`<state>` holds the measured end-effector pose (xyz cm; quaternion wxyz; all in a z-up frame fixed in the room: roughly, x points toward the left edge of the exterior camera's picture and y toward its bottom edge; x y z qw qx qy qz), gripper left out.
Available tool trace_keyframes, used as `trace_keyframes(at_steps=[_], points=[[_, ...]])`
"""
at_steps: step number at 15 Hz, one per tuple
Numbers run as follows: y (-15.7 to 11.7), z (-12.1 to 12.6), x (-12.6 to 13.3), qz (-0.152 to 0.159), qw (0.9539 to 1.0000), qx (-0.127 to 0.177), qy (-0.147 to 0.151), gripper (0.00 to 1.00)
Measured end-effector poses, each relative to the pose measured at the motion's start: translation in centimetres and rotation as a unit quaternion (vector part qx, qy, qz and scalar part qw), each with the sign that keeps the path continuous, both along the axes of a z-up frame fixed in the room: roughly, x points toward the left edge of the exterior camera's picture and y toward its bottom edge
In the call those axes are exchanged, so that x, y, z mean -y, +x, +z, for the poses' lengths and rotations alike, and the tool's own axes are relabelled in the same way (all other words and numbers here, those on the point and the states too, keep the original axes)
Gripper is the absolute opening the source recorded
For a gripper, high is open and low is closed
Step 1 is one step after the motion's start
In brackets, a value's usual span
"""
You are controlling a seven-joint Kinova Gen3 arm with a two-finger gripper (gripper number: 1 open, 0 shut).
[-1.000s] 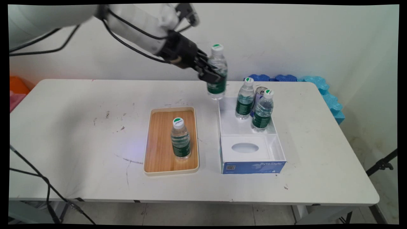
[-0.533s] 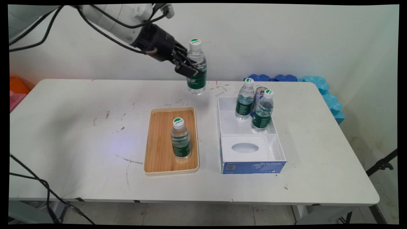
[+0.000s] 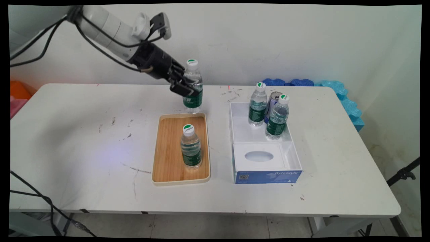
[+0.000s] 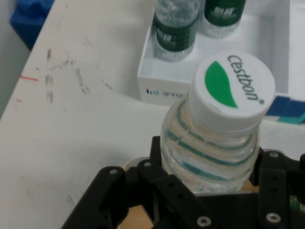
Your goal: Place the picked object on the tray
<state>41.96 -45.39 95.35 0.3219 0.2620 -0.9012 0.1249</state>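
My gripper (image 3: 186, 88) is shut on a water bottle (image 3: 192, 86) with a green label and a white cap, holding it upright just above the far end of the wooden tray (image 3: 167, 168). In the hand view the held water bottle (image 4: 217, 129) fills the middle, its Cestbon cap facing me, with my gripper (image 4: 209, 179) around its body. A second bottle (image 3: 190, 147) stands on the tray. Two more bottles (image 3: 258, 105) (image 3: 277, 117) stand in the white box (image 3: 292, 148) at the right, also seen as bottles (image 4: 175, 28) in the hand view.
A drink can (image 3: 273, 101) stands in the white box behind the two bottles. Blue foam pieces (image 3: 336, 90) lie at the table's far right corner. An orange and pink object (image 3: 18, 95) sits beyond the left edge. Black cables hang at the lower left.
The gripper has carried the bottle leftward from above the white box and lowered it to the far end of the wooden tray.
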Motion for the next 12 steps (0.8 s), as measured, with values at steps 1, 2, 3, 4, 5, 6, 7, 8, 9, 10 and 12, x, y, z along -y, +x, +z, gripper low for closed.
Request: trace_keyframes(at_steps=[1,2,3,4,5,6,7,8,9,10,12], points=[[0.2,-0.5,-0.1,-0.002,1.0,0.003,0.002,0.0],[0.5,-1.1,-0.2,-0.004,1.0,0.006,0.004,0.0],[0.8,-1.7,-0.3,-0.006,0.9999,0.009,0.006,0.0],[0.9,-2.1,-0.4,-0.008,0.9999,0.012,0.008,0.0],[1.1,-2.7,-0.5,-0.009,0.9998,0.015,0.01,0.0],[1.3,-3.2,-0.5,-0.01,0.9997,0.017,0.011,0.0],[1.4,-3.6,-0.6,-0.011,0.9997,0.019,0.013,0.0],[1.6,-4.0,-0.6,-0.011,0.9996,0.021,0.015,0.0],[1.7,-4.4,-0.6,-0.012,0.9995,0.023,0.017,0.0],[1.8,-4.8,-0.6,-0.012,0.9995,0.024,0.018,0.0],[2.0,-5.5,-0.6,-0.013,0.9994,0.028,0.019,0.0]])
